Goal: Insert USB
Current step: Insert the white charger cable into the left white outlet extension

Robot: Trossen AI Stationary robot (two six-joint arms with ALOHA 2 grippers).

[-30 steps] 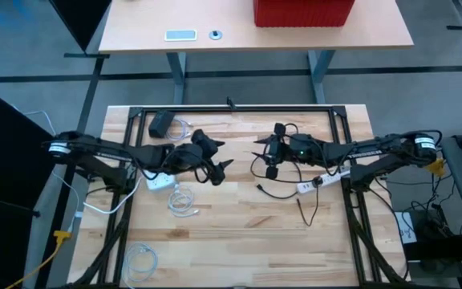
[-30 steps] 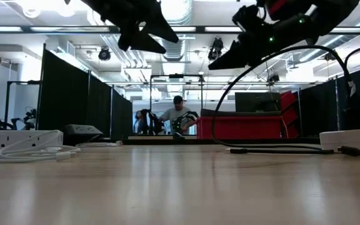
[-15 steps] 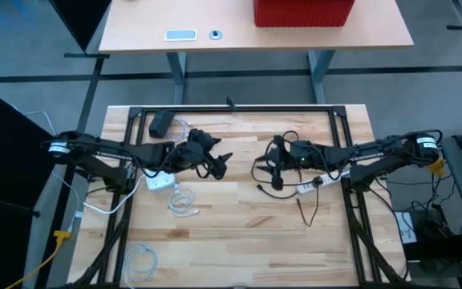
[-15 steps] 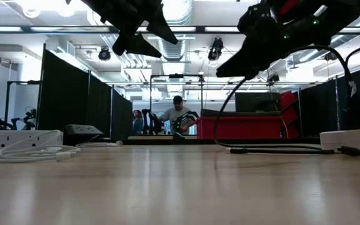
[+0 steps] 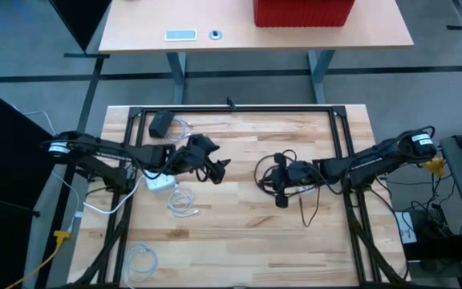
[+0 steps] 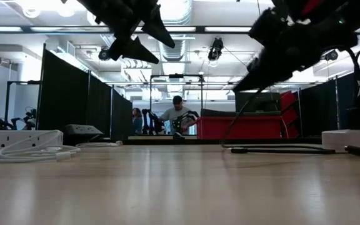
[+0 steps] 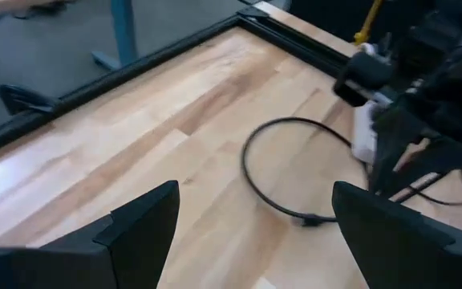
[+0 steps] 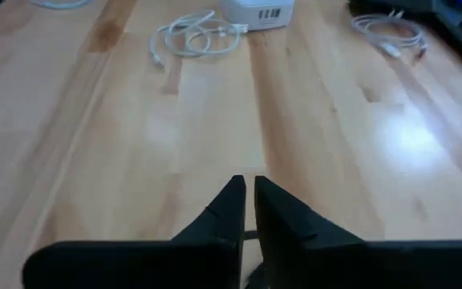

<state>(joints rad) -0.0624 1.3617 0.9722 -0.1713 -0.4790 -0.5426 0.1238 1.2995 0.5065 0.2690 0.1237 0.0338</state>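
While the right gripper (image 5: pixel 281 178) hangs low over the middle of the wooden table (image 5: pixel 239 233), its two fingers (image 8: pixel 233 210) are pressed nearly together, with only a thin slit between them; from where I stand I cannot tell whether a plug is pinched in that slit. A black cable (image 5: pixel 265 170) loops on the boards just beside that gripper and runs back under the right arm toward its far side, and I take this cable for the USB lead, though its connector is too small to make out.

Well apart from the right gripper, straight ahead of its fingertips, sits the white charger block (image 8: pixel 257 11) with white cords (image 8: pixel 189 34) coiled beside it. The left gripper (image 5: pixel 215 168) hovers just next to that block, fingers (image 7: pixel 143 221) spread wide and empty, raised clear of the table.

The risks, as I judge them: if nothing is actually caught between those tight fingers, the right arm would travel to the port with no plug. If the plug is held, the trailing cable could drag or snag under the arm and twist the connector off line. The block looks light and unanchored, so a push at its port could slide it unless the left gripper steadies it. The loose white cords could also foul the approach.
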